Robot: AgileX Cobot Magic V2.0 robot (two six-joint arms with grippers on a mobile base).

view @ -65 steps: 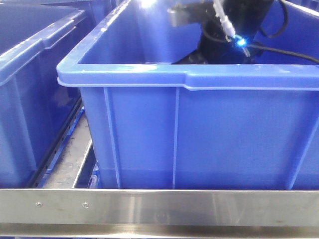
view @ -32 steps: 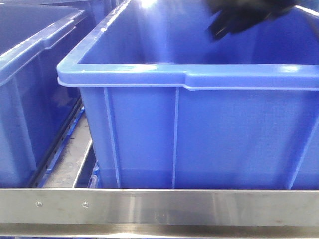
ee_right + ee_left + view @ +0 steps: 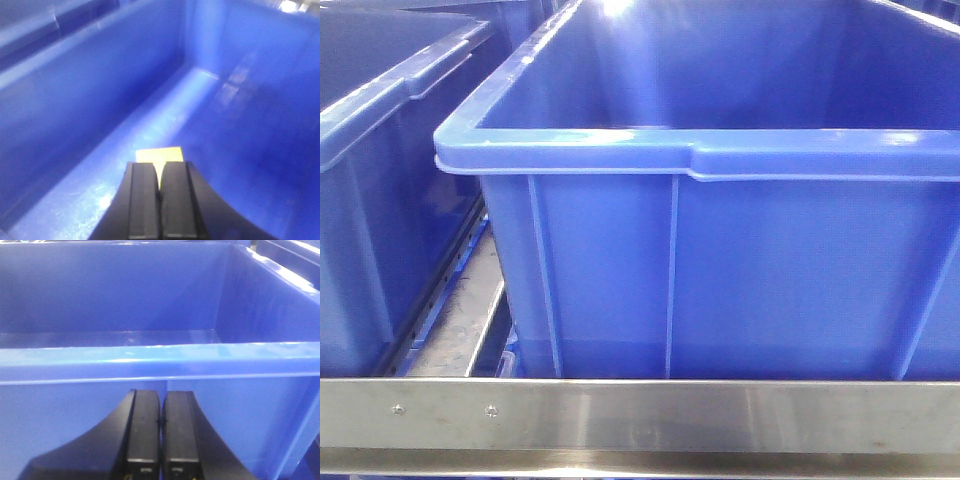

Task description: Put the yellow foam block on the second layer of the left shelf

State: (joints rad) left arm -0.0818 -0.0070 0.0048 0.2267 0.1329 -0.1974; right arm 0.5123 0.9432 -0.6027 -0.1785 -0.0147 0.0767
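Only a sliver of the yellow foam block (image 3: 159, 154) shows past the right gripper (image 3: 160, 181), inside a blue bin (image 3: 75, 100); contact cannot be judged. The left gripper (image 3: 160, 412), pressed together, sits outside a blue crate's rim (image 3: 160, 357). The front view shows the large bin (image 3: 720, 290) behind a steel rail (image 3: 640, 415).

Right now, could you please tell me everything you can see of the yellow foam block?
Only a small strip of the yellow foam block shows, and only in the right wrist view, peeking out just beyond the tips of the right gripper. The visible face is pale, flat yellow with a straight top edge. Whether the fingers touch it, or whether it rests on the floor of the blue bin, cannot be told. The other views do not show it.
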